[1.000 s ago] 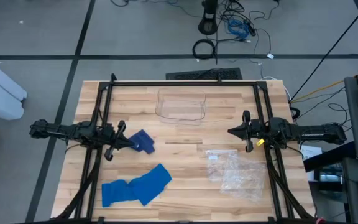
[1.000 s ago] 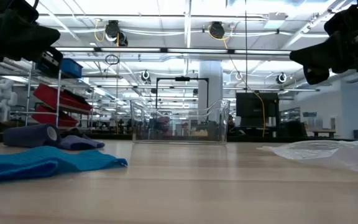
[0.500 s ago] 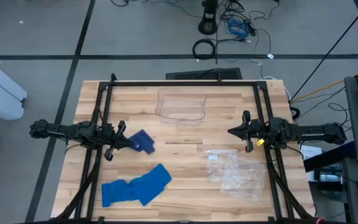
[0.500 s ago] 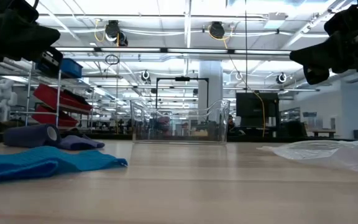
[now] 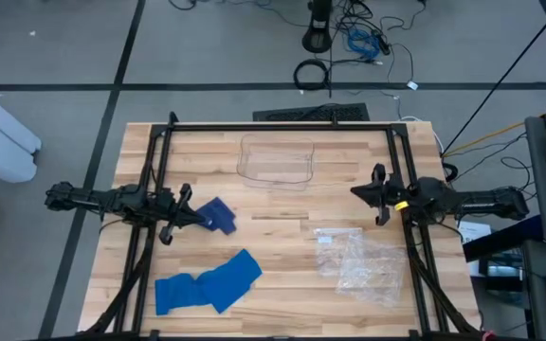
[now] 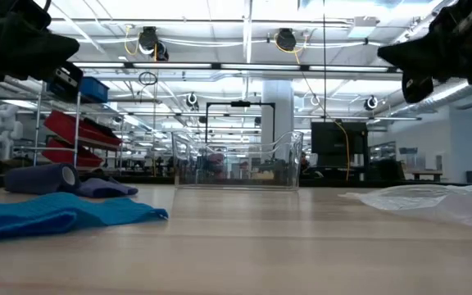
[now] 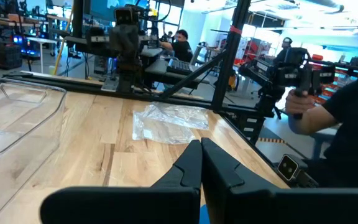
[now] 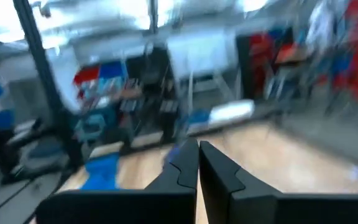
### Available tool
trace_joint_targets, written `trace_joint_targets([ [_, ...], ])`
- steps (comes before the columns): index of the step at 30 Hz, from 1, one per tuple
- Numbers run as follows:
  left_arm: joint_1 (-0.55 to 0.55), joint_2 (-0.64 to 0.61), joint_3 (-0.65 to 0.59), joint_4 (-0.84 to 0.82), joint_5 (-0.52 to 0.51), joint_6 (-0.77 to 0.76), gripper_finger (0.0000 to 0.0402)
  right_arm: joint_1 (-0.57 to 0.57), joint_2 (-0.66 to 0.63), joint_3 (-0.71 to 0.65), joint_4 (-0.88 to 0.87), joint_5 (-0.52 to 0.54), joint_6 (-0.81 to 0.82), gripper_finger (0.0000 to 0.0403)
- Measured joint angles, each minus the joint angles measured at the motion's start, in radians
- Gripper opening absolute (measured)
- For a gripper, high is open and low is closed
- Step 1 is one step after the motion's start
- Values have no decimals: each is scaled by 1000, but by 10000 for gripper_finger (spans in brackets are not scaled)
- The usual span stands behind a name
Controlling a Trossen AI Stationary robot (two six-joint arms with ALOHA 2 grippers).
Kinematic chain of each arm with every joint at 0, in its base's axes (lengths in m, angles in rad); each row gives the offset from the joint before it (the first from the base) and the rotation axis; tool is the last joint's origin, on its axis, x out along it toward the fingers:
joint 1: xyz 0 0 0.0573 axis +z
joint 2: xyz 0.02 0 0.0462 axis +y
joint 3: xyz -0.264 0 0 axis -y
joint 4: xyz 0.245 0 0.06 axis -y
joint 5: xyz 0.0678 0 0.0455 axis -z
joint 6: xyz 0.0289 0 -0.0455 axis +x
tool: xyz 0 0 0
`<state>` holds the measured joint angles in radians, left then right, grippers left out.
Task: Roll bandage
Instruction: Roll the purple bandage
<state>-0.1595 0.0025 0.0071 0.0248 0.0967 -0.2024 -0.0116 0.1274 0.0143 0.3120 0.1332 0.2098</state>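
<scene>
My left claw hung shut and empty near the surface's left edge, just beside a small dark-blue roll. My right claw hung shut and empty near the right edge. The blue bandage lay loose and crumpled by the near-left corner. I judged the rolling as not yet begun on it.

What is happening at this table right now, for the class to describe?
Nothing is being handled yet. The left gripper hangs shut beside the dark blue bandage roll; the right gripper hangs shut over bare wood. A light blue bandage lies unrolled near the front edge, a clear tray sits at the back, and a plastic bag lies on the right.
</scene>
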Motion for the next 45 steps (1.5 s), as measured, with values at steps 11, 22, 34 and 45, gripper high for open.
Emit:
trace_joint_targets([
  [11,0,0,0,0,-6,45,5,-6,195,2,197,77,-62,0],
  [22,1,0,0,2,-166,392,5,-7,707,145,496,50,-124,40],
  [34,1,0,0,23,-165,232,5,-31,1302,642,350,-38,-263,111],
  [45,0,0,0,176,-174,-81,5,-11,1767,952,397,-168,-273,133],
])
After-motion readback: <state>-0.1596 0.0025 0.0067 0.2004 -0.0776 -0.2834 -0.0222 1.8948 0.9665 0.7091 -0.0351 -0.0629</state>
